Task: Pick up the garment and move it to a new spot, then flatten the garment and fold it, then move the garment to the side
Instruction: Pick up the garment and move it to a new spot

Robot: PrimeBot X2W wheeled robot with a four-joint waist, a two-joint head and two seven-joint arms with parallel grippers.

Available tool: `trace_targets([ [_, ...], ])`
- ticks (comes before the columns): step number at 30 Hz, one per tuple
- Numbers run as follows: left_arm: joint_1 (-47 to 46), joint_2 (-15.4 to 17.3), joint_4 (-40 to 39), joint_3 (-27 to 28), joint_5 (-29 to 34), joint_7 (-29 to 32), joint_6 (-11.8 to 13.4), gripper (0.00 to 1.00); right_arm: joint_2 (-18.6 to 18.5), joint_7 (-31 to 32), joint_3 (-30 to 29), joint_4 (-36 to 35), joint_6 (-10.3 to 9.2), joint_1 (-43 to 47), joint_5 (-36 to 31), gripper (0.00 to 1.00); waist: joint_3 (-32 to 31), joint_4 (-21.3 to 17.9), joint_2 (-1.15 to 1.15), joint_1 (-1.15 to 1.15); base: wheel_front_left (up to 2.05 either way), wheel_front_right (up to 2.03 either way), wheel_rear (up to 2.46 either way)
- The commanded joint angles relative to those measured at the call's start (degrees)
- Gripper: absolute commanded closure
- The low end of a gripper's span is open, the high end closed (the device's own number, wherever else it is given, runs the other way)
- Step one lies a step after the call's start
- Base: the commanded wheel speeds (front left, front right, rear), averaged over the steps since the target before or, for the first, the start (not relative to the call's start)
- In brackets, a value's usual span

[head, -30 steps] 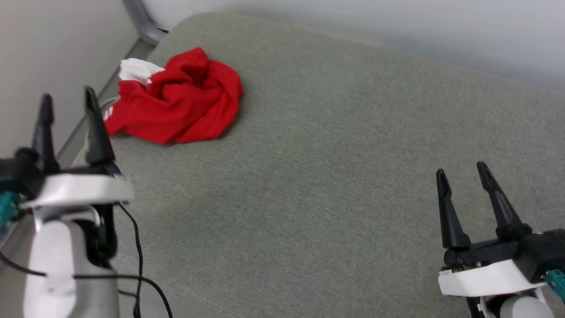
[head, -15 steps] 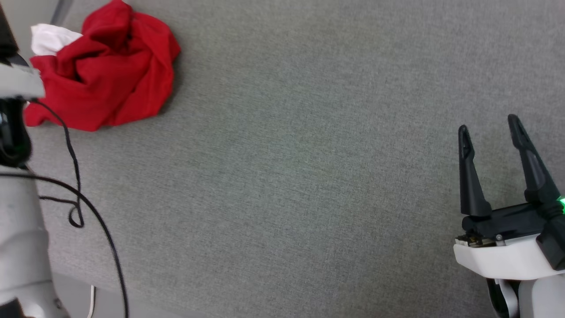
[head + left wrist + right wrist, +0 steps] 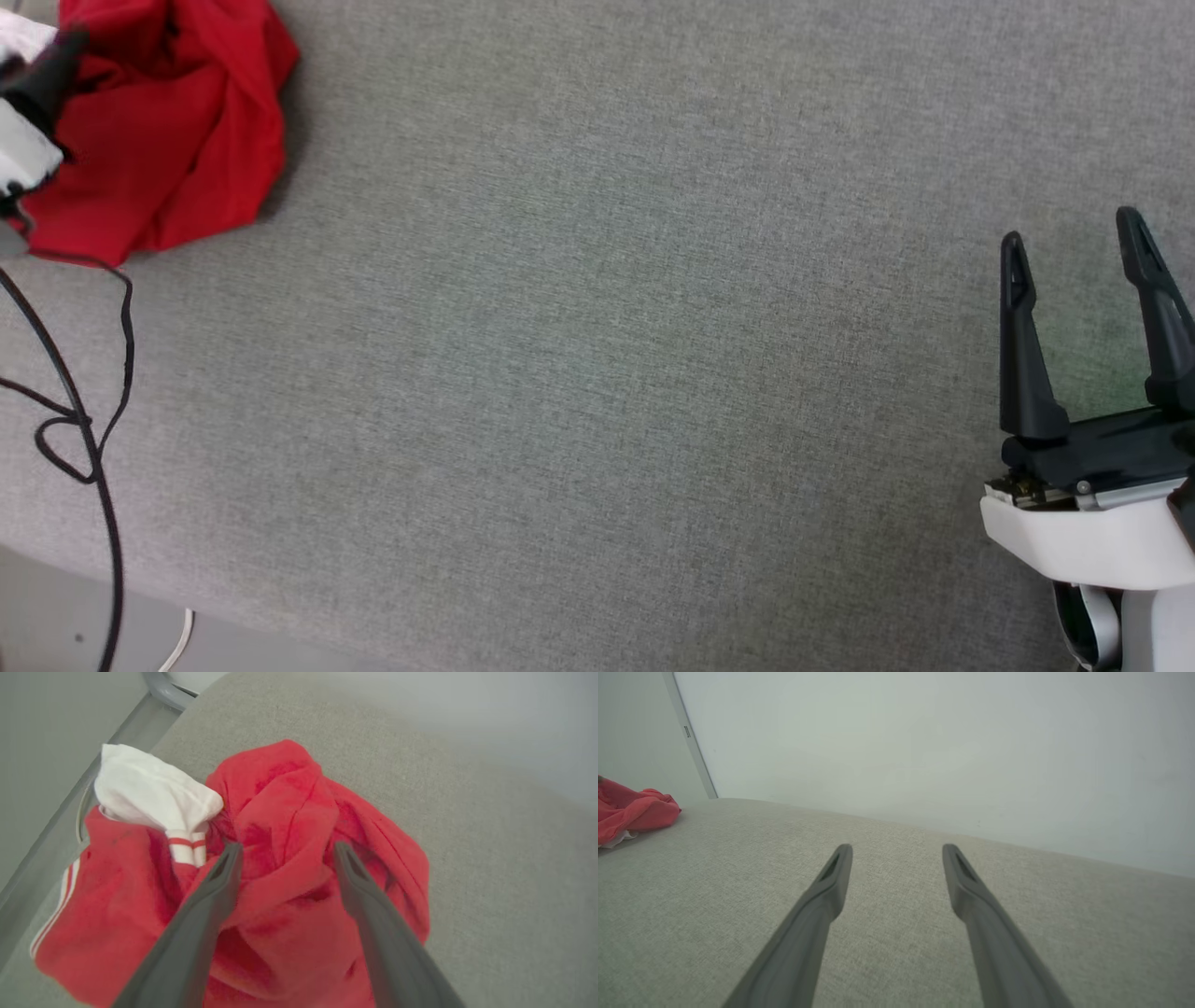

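Grey padded surface [image 3: 597, 373] holds the shirt [image 3: 299, 798] crumpled, not yet lifted; left gripper [image 3: 286, 847] hangs wide over it, right gripper [image 3: 1072, 229] wide, empty.

Can't see the whole garment [image 3: 177, 121] from the head view: cropped at the top-left corner, partly covered by the left gripper [image 3: 286, 845]. Just a cut-off sliver at the right wrist view's edge, tbh.

We see soft, even, fairly bright light. In our head view the garment [image 3: 177, 121] throws a faint shadow to its right. In our wrist views the left gripper [image 3: 286, 845] and right gripper [image 3: 897, 847] look blurred and stretched towards the bottom edge.
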Motion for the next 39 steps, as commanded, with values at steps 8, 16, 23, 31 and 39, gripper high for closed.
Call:
trace_targets([
  [8,-0.4,3.2,5.4,-7.2,-5.0,13.9,0.0,0.00,-0.5,-0.1,0.0,-0.4,-0.04,-2.2,-0.4,0.00,2.6,-1.1,0.00,-0.01,0.00,0.00,0.00],
  [16,-0.3,-0.8,12.2,-13.1,-5.3,15.8,0.0,0.00,-0.4,-0.1,0.7,-0.9,-0.04,-3.6,-0.2,0.00,4.0,-2.6,0.00,-0.01,0.00,0.00,0.00],
  [23,-1.9,1.3,11.6,-16.5,-5.4,11.4,-0.1,1.00,-0.1,-0.1,0.1,-0.6,-0.04,-3.5,0.5,0.00,2.8,-3.0,0.00,-0.01,0.00,0.00,0.00],
  [31,-4.8,6.8,5.0,-21.9,-4.0,1.9,0.0,1.00,0.4,-0.1,0.9,0.8,-0.04,-2.9,1.8,0.00,-3.6,-3.0,0.00,-0.01,0.00,0.00,0.00],
  [39,-7.3,9.6,-3.9,-30.3,-2.1,-2.5,0.0,1.00,0.5,-0.1,0.1,1.6,-0.04,-1.2,4.9,0.00,-10.3,-4.5,0.00,-0.01,0.00,0.00,0.00],
])
